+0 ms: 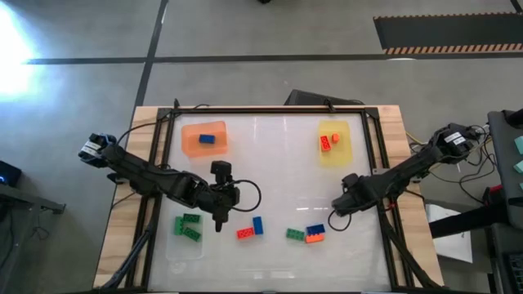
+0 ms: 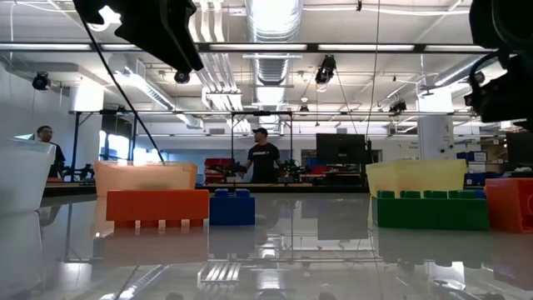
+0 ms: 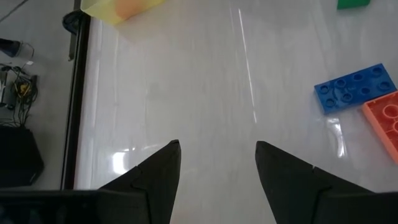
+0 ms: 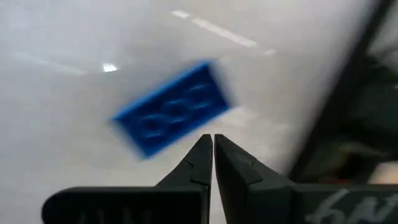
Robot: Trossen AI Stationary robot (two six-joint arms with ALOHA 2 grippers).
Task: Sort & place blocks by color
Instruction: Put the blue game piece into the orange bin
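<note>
The right gripper (image 4: pixel 212 146) is pinched together on nothing — a blue block (image 4: pixel 172 107) lies just beyond its tips, long axis seemingly slantwise to them. The left gripper (image 3: pixel 217 163), apart, waits farther off.

This is a robotics lab or workshop in a large open industrial hall. The low view shows an exposed ceiling with round ducts (image 2: pixel 275 50), pipes and strip lights, black frames and benches with gear, a monitor (image 2: pixel 340 150), and two people (image 2: pixel 263 158) standing far back. From above, the glossy white tabletop (image 1: pixel 270 175) sits in a wooden frame on a polished concrete floor (image 1: pixel 245 41), with a hazard-striped mat (image 1: pixel 445 33) beyond it, loose cables (image 1: pixel 470 175) at the side and two dark robot arms (image 1: pixel 155 175) mounted at the edges.
</note>
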